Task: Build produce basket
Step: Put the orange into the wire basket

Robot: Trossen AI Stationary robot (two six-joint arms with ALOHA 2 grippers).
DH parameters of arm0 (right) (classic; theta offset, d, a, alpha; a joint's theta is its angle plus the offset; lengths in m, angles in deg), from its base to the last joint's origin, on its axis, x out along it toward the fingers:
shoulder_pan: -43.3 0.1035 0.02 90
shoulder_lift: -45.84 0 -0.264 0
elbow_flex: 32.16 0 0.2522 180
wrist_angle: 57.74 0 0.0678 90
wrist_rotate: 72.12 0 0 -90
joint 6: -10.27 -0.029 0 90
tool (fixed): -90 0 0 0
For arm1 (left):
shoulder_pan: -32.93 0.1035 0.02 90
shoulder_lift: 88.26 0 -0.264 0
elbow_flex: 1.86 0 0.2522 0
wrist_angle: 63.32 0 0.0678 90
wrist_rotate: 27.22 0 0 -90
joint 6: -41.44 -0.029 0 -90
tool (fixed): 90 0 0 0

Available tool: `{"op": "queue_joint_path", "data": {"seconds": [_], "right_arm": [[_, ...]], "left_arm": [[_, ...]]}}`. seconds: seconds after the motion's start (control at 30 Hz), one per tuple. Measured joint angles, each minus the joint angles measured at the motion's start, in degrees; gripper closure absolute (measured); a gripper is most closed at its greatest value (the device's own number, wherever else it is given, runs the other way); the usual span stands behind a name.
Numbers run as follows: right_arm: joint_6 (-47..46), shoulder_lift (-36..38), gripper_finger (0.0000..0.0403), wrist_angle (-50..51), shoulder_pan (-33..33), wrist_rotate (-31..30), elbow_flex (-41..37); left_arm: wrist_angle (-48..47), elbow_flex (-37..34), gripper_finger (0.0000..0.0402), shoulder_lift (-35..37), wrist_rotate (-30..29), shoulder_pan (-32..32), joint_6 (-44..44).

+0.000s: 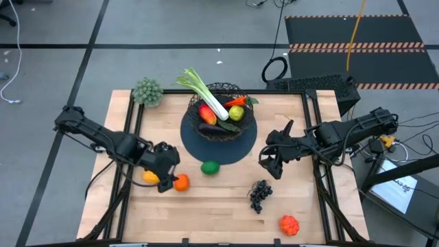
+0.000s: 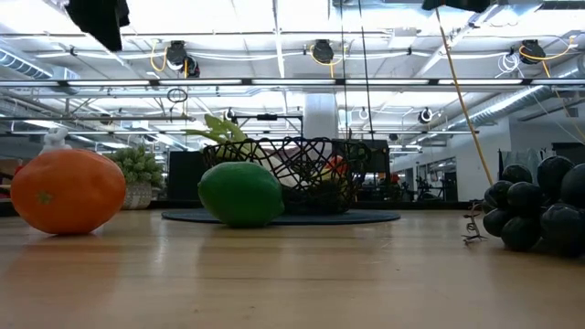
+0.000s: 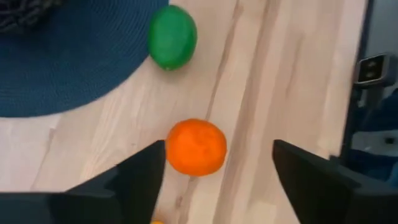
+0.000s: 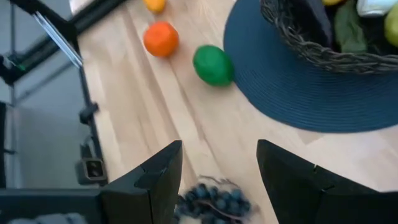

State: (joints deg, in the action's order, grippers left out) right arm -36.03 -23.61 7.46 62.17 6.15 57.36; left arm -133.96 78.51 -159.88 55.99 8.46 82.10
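The black wire basket (image 1: 219,110) stands on a dark round mat (image 1: 219,147) and holds a leek (image 1: 206,92), a carrot (image 1: 236,101) and other produce. An orange (image 1: 181,182), a lemon (image 1: 149,176), a lime (image 1: 210,167), dark grapes (image 1: 259,194) and a red-orange fruit (image 1: 289,224) lie on the table. My left gripper (image 1: 164,184) is open above the table, its fingers well above the orange (image 3: 196,147). My right gripper (image 1: 271,168) is open above the table, just beyond the grapes (image 4: 214,200).
A fuzzy grey-green clump (image 1: 147,91) sits at the table's far left corner. The lime (image 2: 240,193) lies at the mat's near edge. In the low view the orange (image 2: 69,190) and the grapes (image 2: 539,206) rest on the wood. Bare wood lies between the orange and the grapes.
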Motion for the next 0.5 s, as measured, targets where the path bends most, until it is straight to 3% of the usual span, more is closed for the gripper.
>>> {"op": "queue_joint_path", "data": {"seconds": [0.13,0.27,0.5], "right_arm": [[2.8,0.2,0.0203,2.7,0.0,-0.1,0.0],[6.2,0.2,0.0203,4.8,0.0,-0.1,0.0],[13.0,0.2,0.0203,5.3,0.0,-0.3,0.0]], "left_arm": [[-0.4,0.0,0.0057,-4.4,-0.3,-0.8,4.6],[-1.8,0.0,0.0022,-9.0,0.3,-0.8,15.7],[-3.9,0.0,0.0005,-17.4,6.9,1.5,37.4]]}}
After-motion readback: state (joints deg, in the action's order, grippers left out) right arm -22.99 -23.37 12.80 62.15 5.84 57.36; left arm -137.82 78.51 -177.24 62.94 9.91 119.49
